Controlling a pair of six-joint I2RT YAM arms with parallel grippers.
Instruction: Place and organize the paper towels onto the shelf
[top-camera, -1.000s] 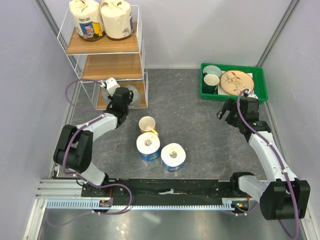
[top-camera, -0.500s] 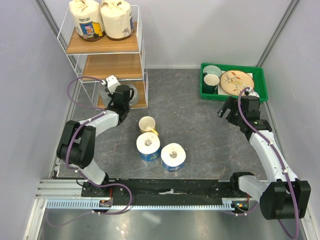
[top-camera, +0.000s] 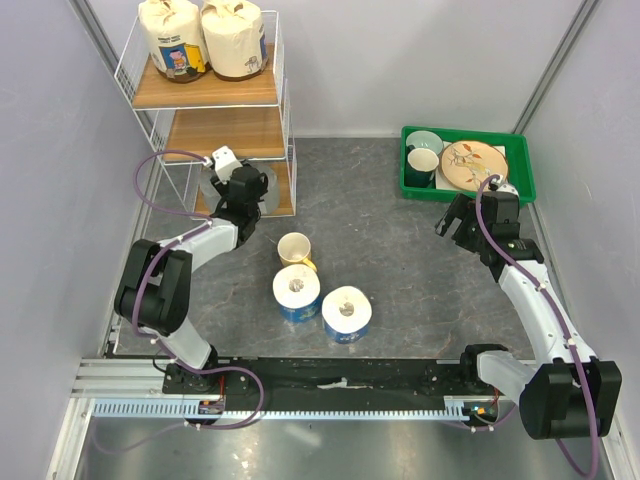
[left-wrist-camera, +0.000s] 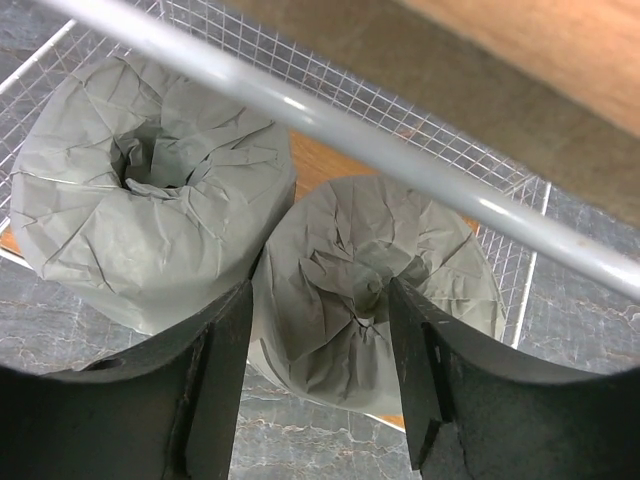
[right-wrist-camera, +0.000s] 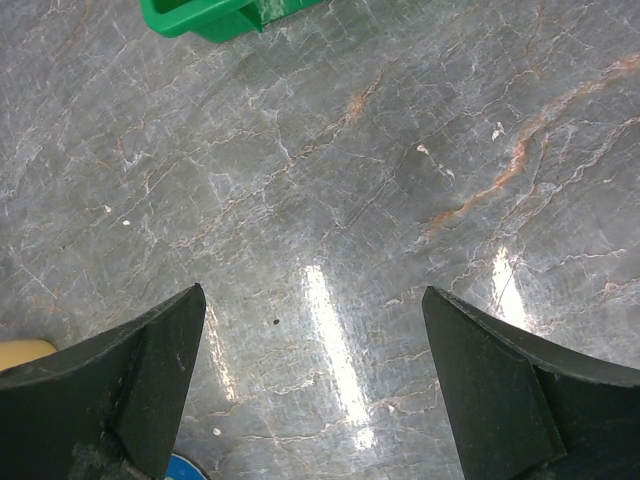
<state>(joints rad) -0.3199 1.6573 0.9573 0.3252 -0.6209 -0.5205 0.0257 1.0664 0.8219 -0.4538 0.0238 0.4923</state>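
The shelf (top-camera: 225, 135) stands at the far left corner of the tabletop (top-camera: 390, 260). Two cream paper towel rolls (top-camera: 170, 38) (top-camera: 233, 38) sit side by side on its top board. On its lowest board two grey rolls (left-wrist-camera: 150, 230) (left-wrist-camera: 385, 290) stand upright, touching each other. The left gripper (left-wrist-camera: 320, 300) reaches into this lowest tier, its jaws partly parted, one at the left edge of the right-hand grey roll and the other over its middle; I cannot tell whether they touch it. Two white-and-blue rolls (top-camera: 296, 292) (top-camera: 346, 313) stand on the tabletop in front of the shelf, with a yellow mug (top-camera: 294, 248) between them and the shelf. The right gripper (right-wrist-camera: 312, 295) hovers over bare tabletop well to the right of the shelf, jaws wide and holding nothing, near a green tray (top-camera: 465, 194).
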